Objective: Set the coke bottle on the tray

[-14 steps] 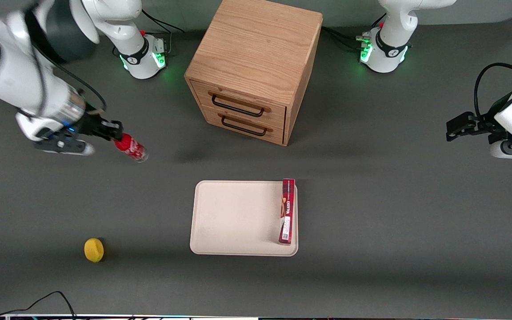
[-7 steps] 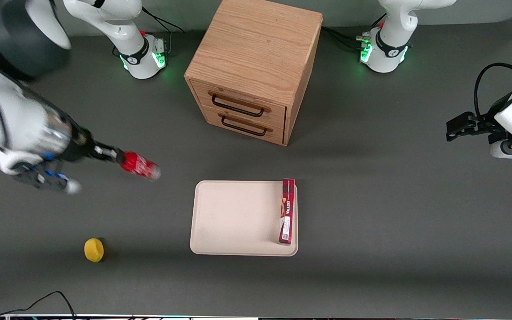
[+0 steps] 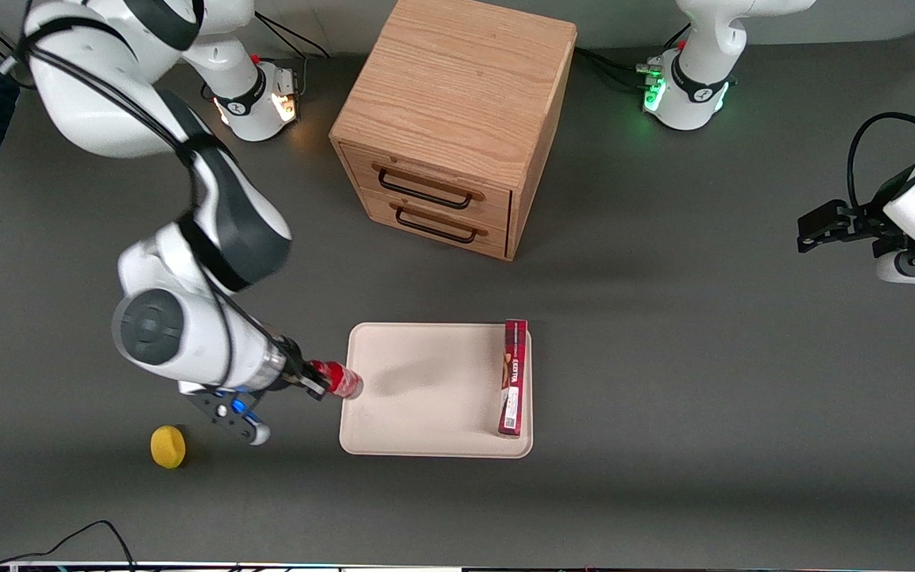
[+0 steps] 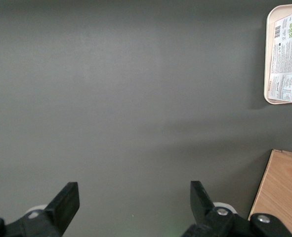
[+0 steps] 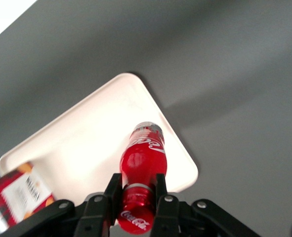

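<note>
My right gripper (image 3: 316,383) is shut on the cap end of the small red coke bottle (image 3: 337,378), which hangs in the air with its clear base over the tray's edge nearest the working arm. The cream-beige tray (image 3: 418,389) lies on the table nearer the front camera than the wooden drawer unit. In the right wrist view the fingers (image 5: 113,190) clamp the bottle's neck (image 5: 142,163), the gripper (image 5: 137,192) holds it above the tray (image 5: 91,143), and the bottle's base points down toward the tray's corner.
A long flat red box (image 3: 514,377) lies on the tray along its edge toward the parked arm; it also shows in the right wrist view (image 5: 17,195). A wooden two-drawer unit (image 3: 449,119) stands farther from the camera. A yellow lemon-like object (image 3: 167,446) lies near my arm.
My right arm has carried the bottle from open table near the working arm's end toward the front camera and sideways to the tray's edge. The grip stays shut on it.
</note>
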### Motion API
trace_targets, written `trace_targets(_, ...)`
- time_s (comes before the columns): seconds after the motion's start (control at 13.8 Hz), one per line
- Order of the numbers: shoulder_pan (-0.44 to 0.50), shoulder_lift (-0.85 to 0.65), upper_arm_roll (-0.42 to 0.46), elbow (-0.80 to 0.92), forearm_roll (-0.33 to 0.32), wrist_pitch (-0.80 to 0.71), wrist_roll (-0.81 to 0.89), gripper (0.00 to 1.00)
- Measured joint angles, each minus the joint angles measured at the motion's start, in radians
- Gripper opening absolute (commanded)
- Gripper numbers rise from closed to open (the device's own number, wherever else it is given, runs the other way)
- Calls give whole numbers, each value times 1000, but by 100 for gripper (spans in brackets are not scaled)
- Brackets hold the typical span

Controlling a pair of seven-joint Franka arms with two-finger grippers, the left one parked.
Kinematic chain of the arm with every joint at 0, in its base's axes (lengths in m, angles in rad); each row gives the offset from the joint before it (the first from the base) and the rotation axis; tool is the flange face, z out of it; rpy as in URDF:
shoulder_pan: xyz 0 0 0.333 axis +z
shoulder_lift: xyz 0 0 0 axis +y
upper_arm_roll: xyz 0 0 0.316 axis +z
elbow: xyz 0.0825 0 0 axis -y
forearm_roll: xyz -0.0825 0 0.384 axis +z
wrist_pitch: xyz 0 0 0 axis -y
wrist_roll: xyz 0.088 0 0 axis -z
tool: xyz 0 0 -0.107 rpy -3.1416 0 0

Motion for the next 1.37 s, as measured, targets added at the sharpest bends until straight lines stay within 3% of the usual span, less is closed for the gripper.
trace_targets(0.14,5,54,15,6,-60,51,47,0)
trace_targets(0.36,6,86,21,11,-70,82,61,0)
trace_targets(0.43,7,88,22,12,-71,87,64,14)
trace_targets(0.58,11,93,22,15,-77,94,72,78)
trace_targets(0.65,13,97,23,16,-93,100,74,100)
trace_targets(1.01,9,98,55,43,-147,62,66,100)
trace_targets(1.23,-40,-32,161,108,-158,-197,-78,100)
trace_targets(1.37,-79,-201,183,122,-106,-404,-174,100)
